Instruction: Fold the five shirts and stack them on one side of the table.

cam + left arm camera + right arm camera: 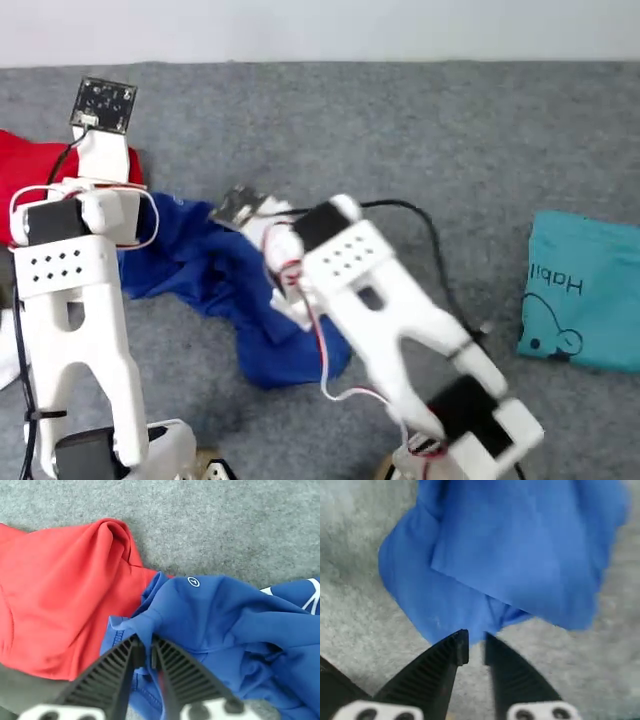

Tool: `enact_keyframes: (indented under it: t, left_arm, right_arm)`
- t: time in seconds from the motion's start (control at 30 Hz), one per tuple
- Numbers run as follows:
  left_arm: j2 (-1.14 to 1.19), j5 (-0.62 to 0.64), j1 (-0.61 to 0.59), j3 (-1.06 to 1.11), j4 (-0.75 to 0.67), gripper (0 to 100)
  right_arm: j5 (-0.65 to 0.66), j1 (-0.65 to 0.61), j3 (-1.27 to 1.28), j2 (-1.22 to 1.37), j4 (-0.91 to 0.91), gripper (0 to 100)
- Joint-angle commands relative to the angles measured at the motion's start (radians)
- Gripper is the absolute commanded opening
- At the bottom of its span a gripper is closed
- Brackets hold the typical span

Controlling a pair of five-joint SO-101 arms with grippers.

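Left gripper (142, 652) pinches a hem of the crumpled blue jersey shirt (225, 620). Right gripper (476, 647) sits at another edge, its hold I cannot tell. The shirt's length spans the 2 grippers. The rumpled red shirt (60, 595) touches it beyond, and the folded teal shirt (585, 290) lies well apart.

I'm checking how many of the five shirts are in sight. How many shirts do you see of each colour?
Red crumpled cloth shirt: 1
Blue crumpled cloth shirt: 1
Teal folded cloth shirt: 1
Grey-brown cloth shirt, partly in view: 1
Total: 4
A white patch at the table's edge is too cut off to count.
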Motion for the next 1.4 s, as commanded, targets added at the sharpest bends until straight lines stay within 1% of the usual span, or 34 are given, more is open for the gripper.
enact_keyframes:
  t: [0.0,0.3,0.43,0.83,0.9,1.0,1.07,1.23,1.37]
  left_arm:
    - [-0.018,-0.009,-0.005,-0.001,-0.026,1]
    - [-0.018,-0.009,-0.006,-0.001,-0.026,1]
    - [-0.018,-0.008,-0.006,-0.001,-0.026,1]
    - [-0.017,-0.008,-0.006,0.001,-0.026,1]
    - [-0.017,-0.008,-0.006,0.001,-0.025,1]
    - [-0.017,-0.008,-0.006,0.001,-0.021,1]
    - [-0.017,-0.008,-0.006,0.001,-0.021,1]
    - [-0.017,-0.008,-0.006,0.001,-0.021,1]
    - [-0.017,-0.008,-0.006,0.001,-0.02,1]
  right_arm:
    - [-0.025,-0.051,-0.104,0.107,0.007,19.0]
    - [-0.025,-0.12,-0.278,0.346,0.01,19.1]
    - [-0.025,-0.143,-0.279,0.389,0.001,19.1]
    - [-0.021,-0.133,-0.281,0.538,-0.079,18.9]
    - [-0.018,-0.13,-0.281,0.553,-0.09,16.3]
    - [-0.015,-0.111,-0.281,0.556,-0.091,7.2]
    - [-0.015,-0.091,-0.285,0.552,-0.087,3.5]
    - [-0.015,-0.033,-0.298,0.487,-0.082,2.8]
    - [-0.014,-0.01,-0.298,0.412,-0.058,1.1]
